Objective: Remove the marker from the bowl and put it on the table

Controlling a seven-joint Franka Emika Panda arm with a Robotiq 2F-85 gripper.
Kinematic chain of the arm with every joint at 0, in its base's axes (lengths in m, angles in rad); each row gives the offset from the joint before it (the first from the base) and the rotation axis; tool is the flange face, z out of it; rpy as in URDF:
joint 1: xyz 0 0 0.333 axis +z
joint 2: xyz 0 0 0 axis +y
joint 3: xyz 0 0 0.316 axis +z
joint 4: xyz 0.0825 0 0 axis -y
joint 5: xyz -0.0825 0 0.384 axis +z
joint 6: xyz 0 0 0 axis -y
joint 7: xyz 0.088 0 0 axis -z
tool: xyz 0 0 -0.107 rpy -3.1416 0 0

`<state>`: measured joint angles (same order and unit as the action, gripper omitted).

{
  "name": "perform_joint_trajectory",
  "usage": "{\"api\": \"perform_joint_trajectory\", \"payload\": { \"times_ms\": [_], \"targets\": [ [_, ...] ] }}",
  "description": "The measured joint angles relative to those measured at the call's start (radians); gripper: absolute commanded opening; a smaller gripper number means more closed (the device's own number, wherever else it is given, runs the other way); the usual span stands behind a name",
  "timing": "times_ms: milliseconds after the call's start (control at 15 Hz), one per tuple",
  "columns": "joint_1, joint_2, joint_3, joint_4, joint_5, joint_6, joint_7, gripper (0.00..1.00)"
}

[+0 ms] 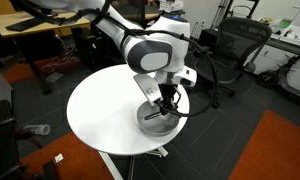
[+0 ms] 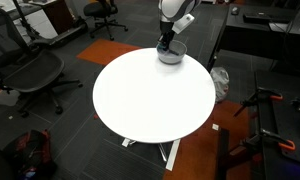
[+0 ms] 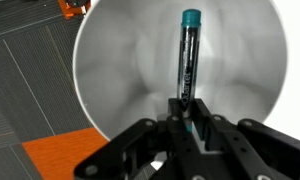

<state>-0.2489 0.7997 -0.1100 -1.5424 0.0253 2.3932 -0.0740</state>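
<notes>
The marker (image 3: 189, 55) has a teal end and a dark body and lies inside the silvery bowl (image 3: 120, 70), pointing away from me in the wrist view. My gripper (image 3: 187, 112) is down in the bowl, its fingers shut on the marker's near end. In both exterior views the gripper (image 1: 163, 107) (image 2: 168, 44) reaches straight down into the bowl (image 1: 150, 122) (image 2: 171, 57), which sits near the edge of the round white table (image 1: 100, 110) (image 2: 150, 95). The marker is visible in the exterior views.
Black office chairs (image 1: 230, 45) (image 2: 25, 70) stand around the table. A wooden desk (image 1: 40, 25) is behind the arm. Orange carpet patches (image 1: 275, 150) (image 2: 195, 150) lie on the grey floor. Most of the tabletop is bare white.
</notes>
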Motion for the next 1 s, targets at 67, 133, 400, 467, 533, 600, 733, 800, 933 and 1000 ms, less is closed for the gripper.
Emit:
{"api": "perform_joint_trajectory", "payload": {
  "times_ms": [67, 133, 400, 467, 533, 600, 733, 800, 933, 1000],
  "targets": [
    [0.002, -0.019, 0.0, -0.007, 0.0, -0.006, 0.001, 0.05],
    [0.004, -0.04, 0.0, -0.016, 0.0, -0.006, 0.001, 0.05],
    [0.024, -0.14, -0.001, -0.079, -0.001, -0.007, 0.004, 0.05],
    [0.031, -0.167, -0.001, -0.1, -0.002, -0.007, 0.006, 0.05],
    [0.04, -0.194, -0.001, -0.124, -0.004, -0.007, 0.009, 0.05],
    [0.05, -0.222, -0.002, -0.149, -0.007, -0.008, 0.016, 0.05],
    [0.074, -0.276, -0.003, -0.207, -0.013, -0.01, 0.032, 0.05],
    [0.088, -0.301, -0.003, -0.237, -0.015, -0.011, 0.044, 0.05],
    [0.118, -0.349, -0.002, -0.304, -0.019, -0.011, 0.074, 0.05],
    [0.133, -0.37, -0.002, -0.336, -0.021, -0.01, 0.089, 0.05]
  ]
}}
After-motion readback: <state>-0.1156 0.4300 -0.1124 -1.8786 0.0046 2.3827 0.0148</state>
